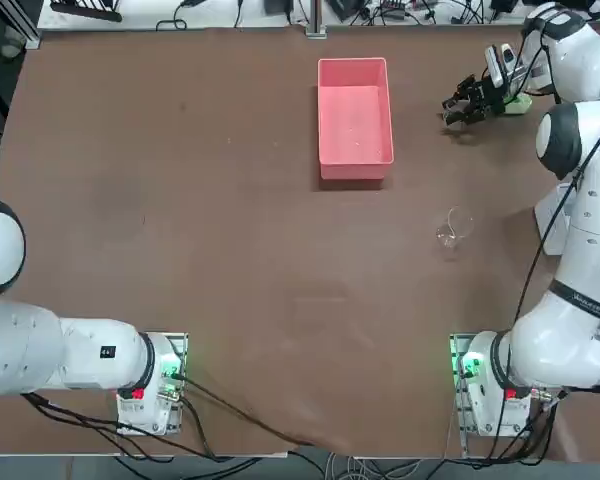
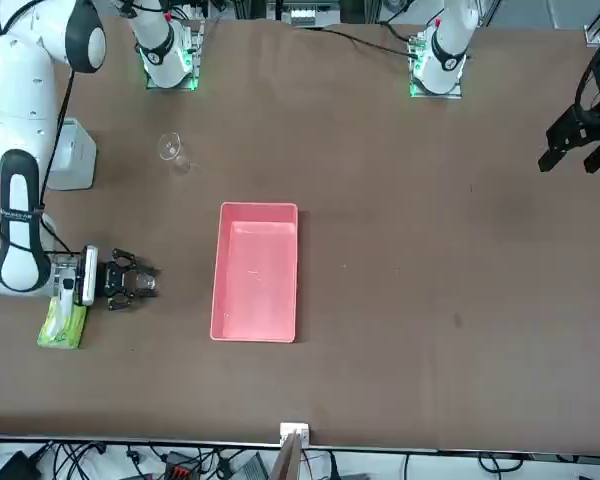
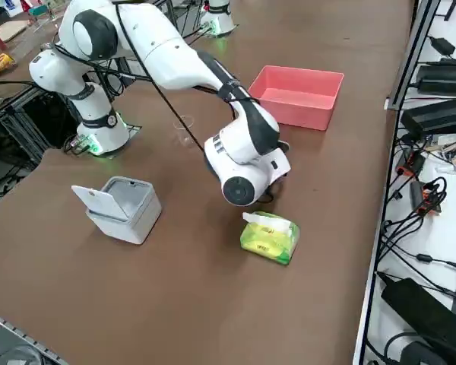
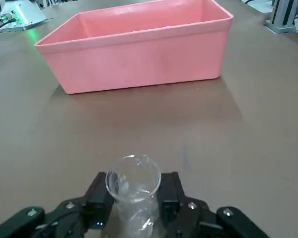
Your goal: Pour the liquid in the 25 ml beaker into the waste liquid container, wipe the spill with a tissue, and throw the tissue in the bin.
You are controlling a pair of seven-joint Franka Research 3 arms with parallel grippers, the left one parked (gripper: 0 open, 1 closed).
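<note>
Right wrist view shows the right hand half-open around the 25 ml beaker, its base cut off.

Even, bright overhead light leaves soft, short shadows on the brown table. Green LED glow marks the arm bases at six o'clock in the top view. The wrist view's nearest foreground is slightly soft.

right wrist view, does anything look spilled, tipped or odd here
Nothing stands out. The 25 ml beaker stands upright between the right gripper's fingers, the pink box sits square on the table, and no spill shows.
</note>
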